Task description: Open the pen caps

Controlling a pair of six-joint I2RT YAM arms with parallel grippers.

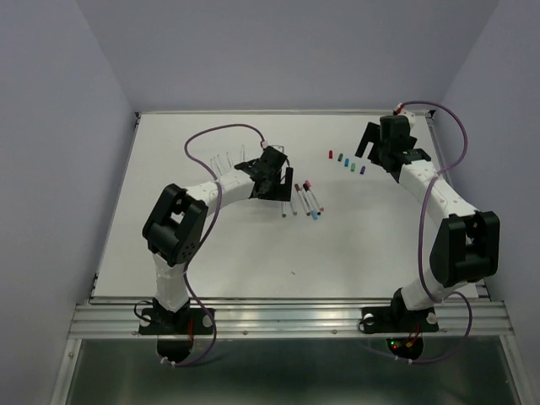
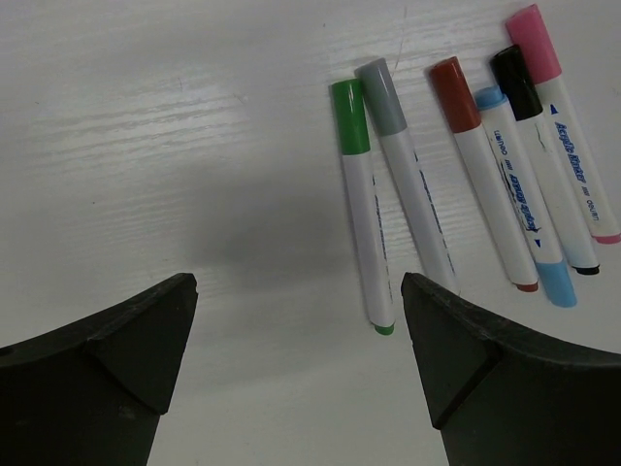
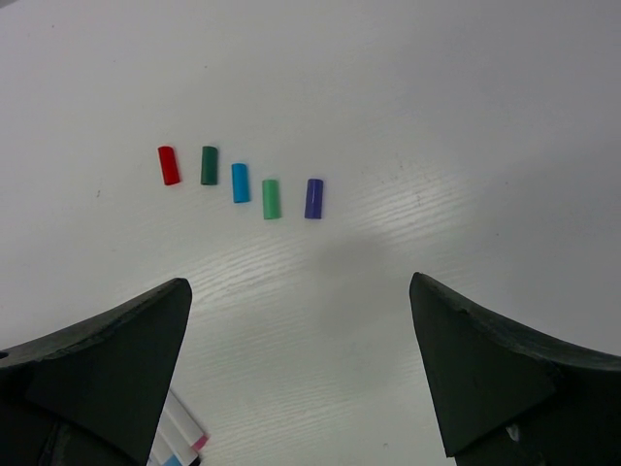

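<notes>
Ahead of L gripper [image 2: 298,282], jaws apart: 6 capped pens [image 2: 412,194].

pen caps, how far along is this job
Done: five loose caps lie in a row on the table. In hand: nothing; the left hand and right hand are both open and empty. Left: six pens in the left wrist view have their caps on.

This looked like a robotics lab test cell. Plain lavender walls [image 1: 51,169] closed in a white table [image 1: 253,261] ahead of and outboard of the left gripper [image 1: 278,181] and right gripper [image 1: 368,145]. Behind them, the arm bases [image 1: 173,325] were bolted to an aluminium rail [image 1: 287,319], with purple cables [image 1: 221,128] looped alongside.
</notes>
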